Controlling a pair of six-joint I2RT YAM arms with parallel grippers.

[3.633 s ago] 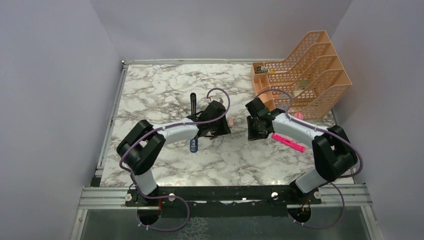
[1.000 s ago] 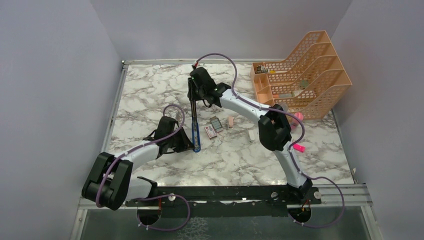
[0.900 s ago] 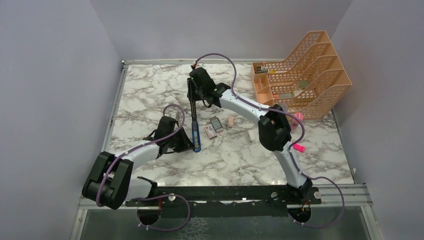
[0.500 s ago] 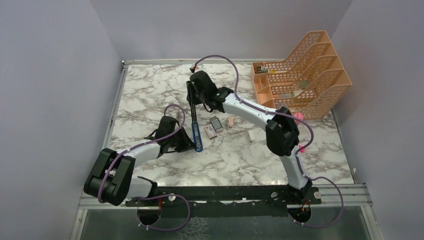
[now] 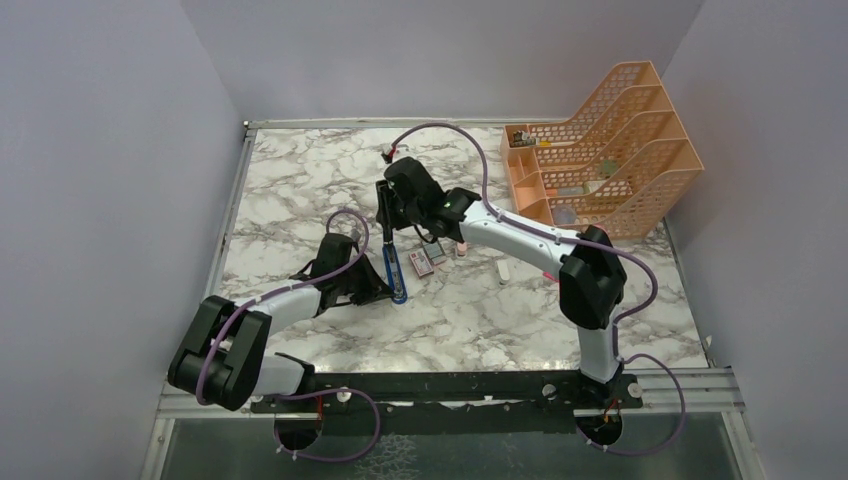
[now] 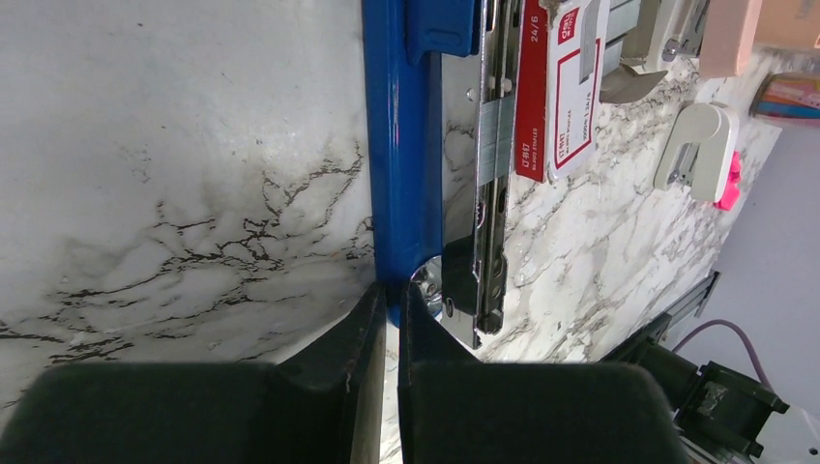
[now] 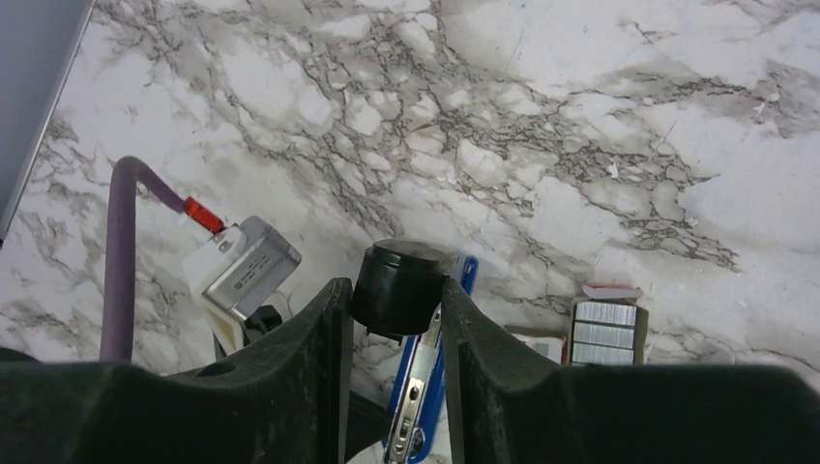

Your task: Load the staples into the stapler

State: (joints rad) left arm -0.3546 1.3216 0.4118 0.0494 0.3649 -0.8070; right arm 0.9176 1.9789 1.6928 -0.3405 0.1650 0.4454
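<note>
**A:** Starting from the left, what has the left tool [image 6: 389,300] got?

**B:** Its fingers are pressed almost together on the near end of the stapler [image 6: 401,145]. The blue base lies flat on the marble desk [image 5: 300,180], and the metal channel [image 6: 488,193] is uncovered beside it.

**A:** And the staples?

**B:** The staple box [image 6: 571,97] lies just to the right of the channel, very close to it. It has a red and white label, and "24/6" can be read on the red strip. The other print is too small to read. The right wrist view shows the grey tray [image 7: 600,333] next to the box, with rows of silvery staples in it.

**A:** What about the right tool [image 7: 392,290]?

**B:** It is closed on the round end of the black top arm [image 7: 401,271], with one finger on each side. The arm is swung up, clear of the blue base.

**A:** Anything further right?

**B:** A pink highlighter [image 6: 725,184] lies on the desk. An orange file rack [image 5: 620,130] stands in the far right corner.
</note>
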